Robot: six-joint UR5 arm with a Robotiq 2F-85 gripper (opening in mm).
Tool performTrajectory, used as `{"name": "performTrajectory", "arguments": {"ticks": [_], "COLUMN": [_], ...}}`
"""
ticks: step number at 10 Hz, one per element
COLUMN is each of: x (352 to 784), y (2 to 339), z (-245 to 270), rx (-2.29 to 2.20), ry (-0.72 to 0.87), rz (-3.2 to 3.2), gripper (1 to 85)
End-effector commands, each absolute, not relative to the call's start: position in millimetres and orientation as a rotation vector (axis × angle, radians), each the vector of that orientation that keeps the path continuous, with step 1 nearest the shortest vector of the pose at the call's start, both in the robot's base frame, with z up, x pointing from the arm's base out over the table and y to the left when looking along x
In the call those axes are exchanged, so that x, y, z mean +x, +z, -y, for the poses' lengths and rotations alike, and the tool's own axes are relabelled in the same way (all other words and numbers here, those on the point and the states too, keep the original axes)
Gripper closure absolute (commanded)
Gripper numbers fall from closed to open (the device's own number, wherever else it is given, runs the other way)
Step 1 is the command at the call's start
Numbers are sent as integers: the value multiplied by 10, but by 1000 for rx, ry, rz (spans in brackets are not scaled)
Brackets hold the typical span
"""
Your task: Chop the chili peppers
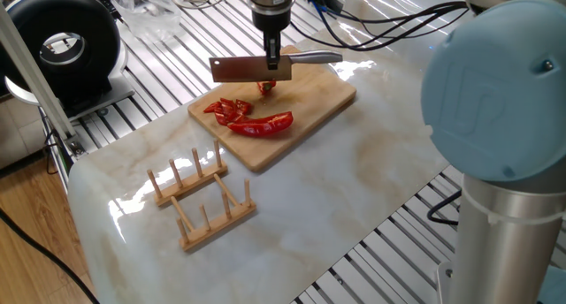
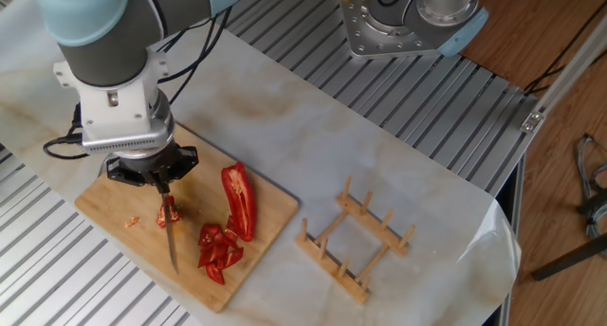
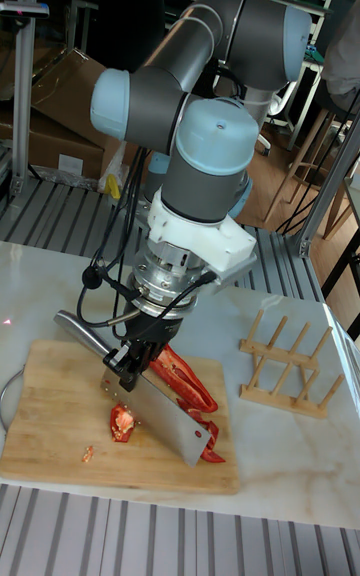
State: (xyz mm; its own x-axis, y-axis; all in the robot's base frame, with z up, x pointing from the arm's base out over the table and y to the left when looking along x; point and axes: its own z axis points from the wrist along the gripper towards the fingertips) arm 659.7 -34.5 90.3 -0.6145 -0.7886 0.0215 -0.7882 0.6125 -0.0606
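Observation:
A wooden cutting board (image 1: 329, 95) (image 2: 112, 197) (image 3: 40, 416) carries the chili peppers: one long red half (image 1: 265, 125) (image 2: 239, 201) (image 3: 190, 382), a pile of cut pieces (image 1: 228, 108) (image 2: 218, 250), and one small piece (image 1: 265, 87) (image 2: 169, 214) (image 3: 122, 423). My gripper (image 1: 272, 57) (image 2: 161, 177) (image 3: 130, 361) is shut on a cleaver-style knife (image 1: 239, 70) (image 3: 165, 423). The blade hangs above the board, over the small piece and beside the cut pile. In the other fixed view the blade (image 2: 172, 243) shows edge-on.
A wooden peg rack (image 1: 202, 196) (image 2: 356, 245) (image 3: 285, 361) lies on the marble top beside the board. A black round device (image 1: 62, 43) stands at the back left. Cables (image 1: 380, 17) run behind the board. A metal robot base (image 2: 408, 23) sits at the far side.

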Motion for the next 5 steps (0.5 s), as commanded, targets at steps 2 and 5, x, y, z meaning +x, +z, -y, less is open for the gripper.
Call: {"name": "performTrajectory", "arguments": {"ticks": [2,5], "x": [6598,6603], "y": [899,883], "z": [287,310], "rx": [-1412,-1425], "ry": [-66,-74], "rz": [-2807,-2804], "gripper": [843,843]}}
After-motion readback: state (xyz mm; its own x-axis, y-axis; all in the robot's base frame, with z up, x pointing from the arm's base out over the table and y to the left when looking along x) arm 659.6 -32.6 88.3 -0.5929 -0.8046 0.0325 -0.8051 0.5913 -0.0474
